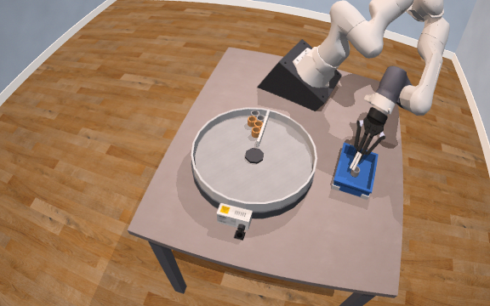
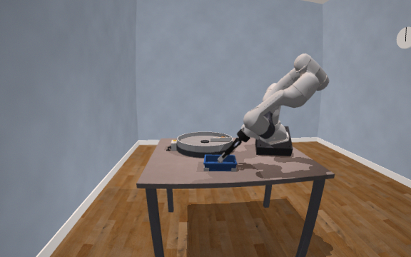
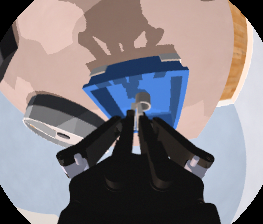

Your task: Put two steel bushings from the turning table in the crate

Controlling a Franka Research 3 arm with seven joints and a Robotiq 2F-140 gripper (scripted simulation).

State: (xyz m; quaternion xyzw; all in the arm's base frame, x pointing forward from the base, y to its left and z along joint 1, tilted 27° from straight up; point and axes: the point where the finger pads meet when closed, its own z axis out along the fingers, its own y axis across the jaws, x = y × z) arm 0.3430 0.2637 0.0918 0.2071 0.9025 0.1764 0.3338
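My gripper (image 1: 353, 167) (image 2: 220, 159) (image 3: 135, 109) reaches at a slant into the blue crate (image 1: 373, 174) (image 2: 220, 167) (image 3: 181, 90). Its fingers are nearly together, shut on the wall of a grey steel bushing (image 1: 356, 172) (image 3: 143, 96) low inside the crate. One fingertip appears inside the ring and one outside. Whether the bushing touches the crate's floor is unclear. On the turning table (image 1: 228, 170) (image 2: 191, 140), two grey steel bushings (image 1: 255, 113) (image 1: 261, 118) stand at the back beside three orange bushings (image 1: 251, 121) (image 1: 259, 124) (image 1: 255, 132).
A white bar (image 1: 263, 128) runs from near the turning table's dark hub (image 1: 254, 155) to its back rim, right beside the bushings. A white box (image 1: 234, 215) with a black part stands at its front. The crate's walls surround my fingertips. The arm's black base (image 1: 292, 85) is behind.
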